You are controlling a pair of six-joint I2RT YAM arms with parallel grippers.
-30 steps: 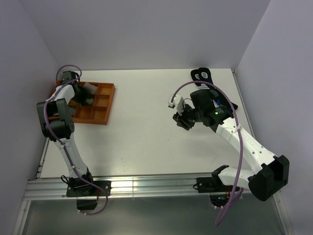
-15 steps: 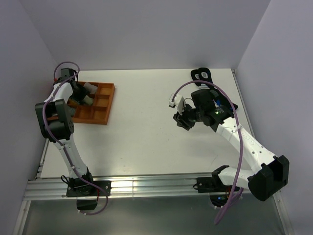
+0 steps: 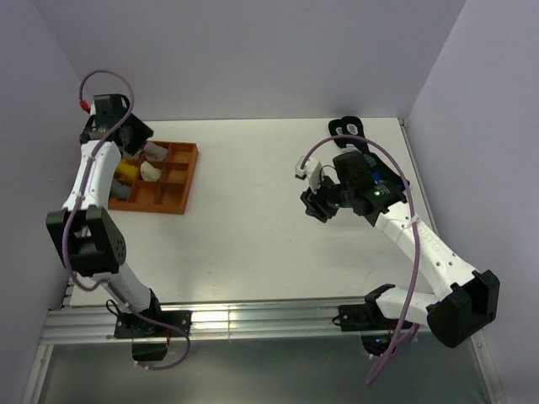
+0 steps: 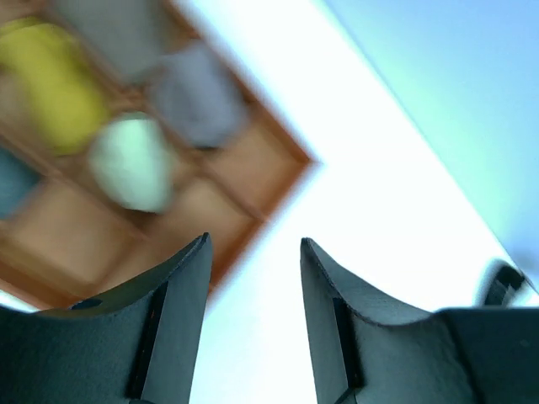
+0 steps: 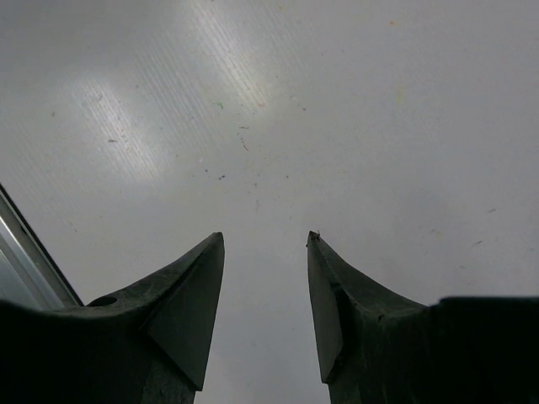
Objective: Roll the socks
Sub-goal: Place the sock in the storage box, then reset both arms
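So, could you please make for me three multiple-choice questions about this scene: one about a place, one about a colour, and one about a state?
1. Where on the table does the compartment tray stand?
A. at the far left edge
B. in the centre
C. at the near right corner

2. What colour is the compartment tray?
A. blue
B. orange-brown
C. green

3. In what state is the right claw?
A. shut on a sock
B. open and empty
C. out of every view

Answers:
1 A: the top view shows it against the table's far left edge.
2 B: its walls and floor look orange-brown in the top view and in the left wrist view.
3 B: the right wrist view shows only bare table through the wide gap.
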